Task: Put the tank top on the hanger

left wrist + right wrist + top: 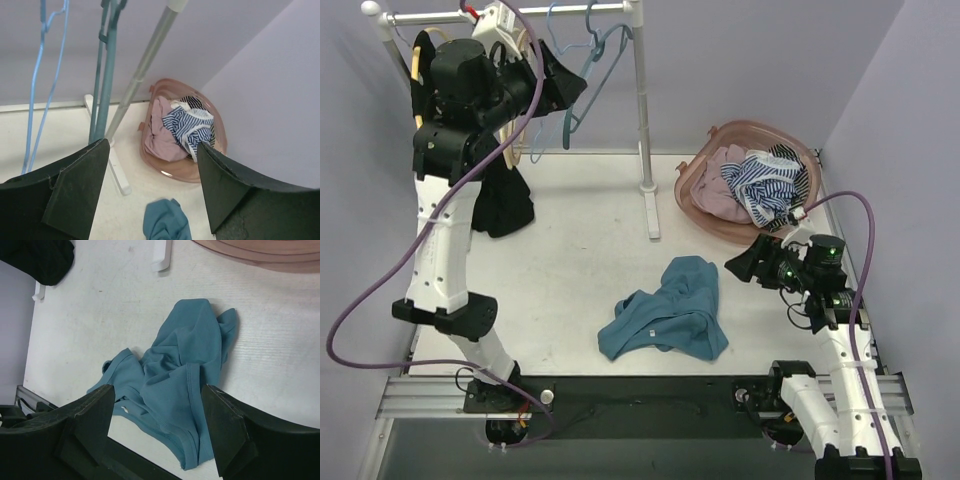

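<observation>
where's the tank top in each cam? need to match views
Top external: tank top lies crumpled just below centre.
Left wrist: tank top at the bottom edge, centre, partly cut off.
Right wrist: tank top fills mid-frame.
Shared landmark: pink basket, mid-frame in left wrist, top-right edge in right wrist.

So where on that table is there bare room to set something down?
Widest bare patch: between the black garment and the tank top, this side of the rack foot. Crowded far right, where the basket and right tool sit close.

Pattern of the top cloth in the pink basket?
The striped cloth is navy and white, clearest in left wrist view.
</observation>
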`<state>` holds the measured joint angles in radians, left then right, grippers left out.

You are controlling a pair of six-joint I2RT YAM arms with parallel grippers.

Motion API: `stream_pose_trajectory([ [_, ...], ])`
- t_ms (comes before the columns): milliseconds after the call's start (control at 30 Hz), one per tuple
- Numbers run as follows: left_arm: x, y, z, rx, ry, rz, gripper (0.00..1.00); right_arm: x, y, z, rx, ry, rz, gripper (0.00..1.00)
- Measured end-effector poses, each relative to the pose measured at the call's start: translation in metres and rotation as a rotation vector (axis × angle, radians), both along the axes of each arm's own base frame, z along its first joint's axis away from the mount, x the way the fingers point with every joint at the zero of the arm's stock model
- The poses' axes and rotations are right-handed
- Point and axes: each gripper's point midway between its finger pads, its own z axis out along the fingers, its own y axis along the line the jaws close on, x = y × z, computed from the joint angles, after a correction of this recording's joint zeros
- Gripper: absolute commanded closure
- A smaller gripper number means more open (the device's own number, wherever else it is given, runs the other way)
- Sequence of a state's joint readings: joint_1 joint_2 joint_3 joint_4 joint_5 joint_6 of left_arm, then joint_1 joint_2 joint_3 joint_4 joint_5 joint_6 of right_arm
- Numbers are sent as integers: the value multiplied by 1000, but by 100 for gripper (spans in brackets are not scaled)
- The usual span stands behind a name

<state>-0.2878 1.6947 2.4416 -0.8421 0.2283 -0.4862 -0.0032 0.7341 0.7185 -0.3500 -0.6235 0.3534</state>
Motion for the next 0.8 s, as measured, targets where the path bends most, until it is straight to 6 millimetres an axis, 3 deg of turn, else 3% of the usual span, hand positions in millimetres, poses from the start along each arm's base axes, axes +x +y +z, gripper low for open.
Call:
stream_pose_trajectory([
  [100,24,1,-6,14,5,42,21,4,-4,-1,32,17,-18,31],
  [233,41,6,-28,59,44,89,24,8,-3,-4,65,39,0,32],
  [533,53,6,-52,150,71,109,33,5,3,-18,117,88,43,34],
  [800,71,-4,-96,301,126,141,40,3,6,-15,134,84,64,34],
])
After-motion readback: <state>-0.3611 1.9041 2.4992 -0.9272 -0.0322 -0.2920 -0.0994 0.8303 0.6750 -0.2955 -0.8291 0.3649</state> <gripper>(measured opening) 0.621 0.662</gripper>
